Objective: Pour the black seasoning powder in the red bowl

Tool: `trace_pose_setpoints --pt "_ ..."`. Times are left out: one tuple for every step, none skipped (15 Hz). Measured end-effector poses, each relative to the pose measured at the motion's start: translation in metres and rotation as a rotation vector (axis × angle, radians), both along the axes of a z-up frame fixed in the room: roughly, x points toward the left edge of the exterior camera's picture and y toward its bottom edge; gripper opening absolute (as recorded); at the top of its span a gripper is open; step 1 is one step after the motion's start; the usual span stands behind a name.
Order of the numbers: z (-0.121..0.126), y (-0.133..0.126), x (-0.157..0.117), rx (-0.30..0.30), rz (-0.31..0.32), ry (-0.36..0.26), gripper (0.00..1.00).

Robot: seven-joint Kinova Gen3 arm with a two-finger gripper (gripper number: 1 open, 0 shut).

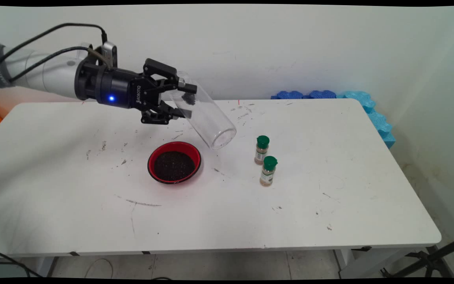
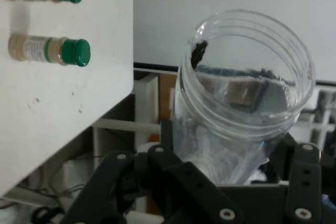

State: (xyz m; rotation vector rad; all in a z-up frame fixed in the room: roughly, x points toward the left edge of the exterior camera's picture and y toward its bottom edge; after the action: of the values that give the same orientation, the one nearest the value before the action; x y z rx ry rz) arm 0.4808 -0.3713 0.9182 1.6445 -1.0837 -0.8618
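In the main view the jaws pinch a clear jar (image 1: 205, 118) tilted mouth-up above the tabletop (image 1: 329, 197), just right of the red bowl (image 1: 174, 162), so aim wants correcting leftward; in the hand view dark residue (image 2: 199, 52) clings inside it.

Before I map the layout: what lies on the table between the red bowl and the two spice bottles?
Main view: only bare, scuffed table between red bowl and spice bottles.
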Motion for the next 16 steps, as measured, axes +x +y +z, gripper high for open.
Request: trace_pose_setpoints --pt "0.002 0.000 0.000 -0.042 -0.022 -0.020 0.00" --pt "0.005 0.000 -0.001 -0.091 -0.046 -0.043 0.00" --pt "0.007 0.000 -0.002 -0.140 -0.071 -0.067 0.00" --pt "0.010 -0.001 -0.002 -0.181 -0.092 -0.087 0.00" --pt "0.013 -0.001 -0.003 -0.231 -0.116 -0.112 0.00" --pt "0.015 -0.002 -0.004 -0.279 -0.139 -0.136 0.00" --pt "0.018 -0.002 -0.005 -0.321 -0.157 -0.158 0.00" --pt "0.020 -0.003 -0.006 -0.369 -0.177 -0.185 0.00" --pt "0.022 -0.004 -0.006 -0.417 -0.195 -0.213 0.00" --pt "0.024 -0.005 -0.007 -0.458 -0.210 -0.237 0.00" --pt "0.026 -0.005 -0.008 -0.506 -0.231 -0.265 0.00" --pt "0.027 -0.006 -0.008 -0.554 -0.255 -0.296 0.00" --pt "0.027 -0.006 -0.009 -0.596 -0.278 -0.322 0.00" --pt "0.028 -0.007 -0.010 -0.644 -0.306 -0.353 0.00" --pt "0.028 -0.007 -0.010 -0.693 -0.335 -0.385 0.00" --pt "0.029 -0.008 -0.011 -0.734 -0.358 -0.414 0.00"
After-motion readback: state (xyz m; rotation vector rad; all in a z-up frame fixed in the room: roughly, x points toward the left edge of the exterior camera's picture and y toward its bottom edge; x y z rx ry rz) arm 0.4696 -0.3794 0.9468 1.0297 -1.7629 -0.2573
